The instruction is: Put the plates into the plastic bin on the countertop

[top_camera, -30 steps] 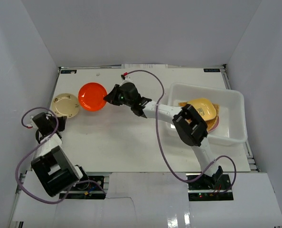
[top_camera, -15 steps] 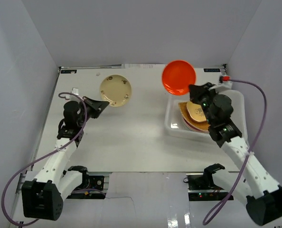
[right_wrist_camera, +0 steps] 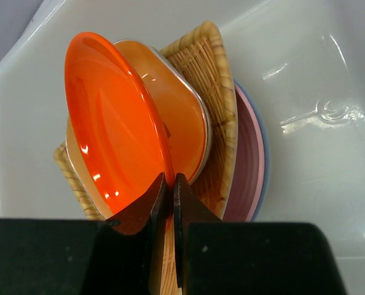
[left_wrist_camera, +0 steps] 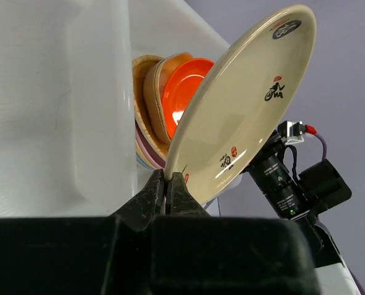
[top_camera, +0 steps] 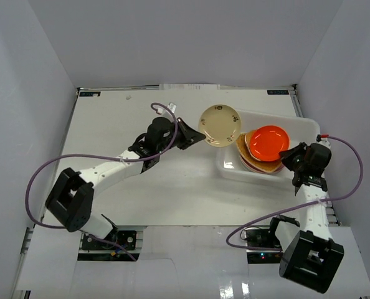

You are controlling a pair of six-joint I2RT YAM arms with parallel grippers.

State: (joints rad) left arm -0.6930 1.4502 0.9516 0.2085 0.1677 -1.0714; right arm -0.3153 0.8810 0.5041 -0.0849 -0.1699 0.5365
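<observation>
My left gripper (top_camera: pixel 194 138) is shut on the rim of a round cream plate (top_camera: pixel 220 124) and holds it in the air at the left end of the translucent white plastic bin (top_camera: pixel 303 126). In the left wrist view the cream plate (left_wrist_camera: pixel 244 104) stands tilted between my closed fingers (left_wrist_camera: pixel 182 193). My right gripper (top_camera: pixel 287 158) is shut on the rim of an orange-red plate (top_camera: pixel 267 142) over the stack in the bin. The right wrist view shows that orange-red plate (right_wrist_camera: pixel 112 135) above a yellow-orange dish (right_wrist_camera: pixel 179 117), a woven tan plate (right_wrist_camera: pixel 216 80), a pink one (right_wrist_camera: pixel 250 160) and a blue rim.
The white countertop (top_camera: pixel 116 180) is enclosed by white walls. Purple cables loop from both arms, one beside the bin's right side (top_camera: pixel 353 168). The right part of the bin floor (right_wrist_camera: pixel 317 147) is bare.
My left arm has carried the cream plate rightward from the back middle to the bin's left end. My right arm has brought the orange-red plate from behind the bin onto the stack.
</observation>
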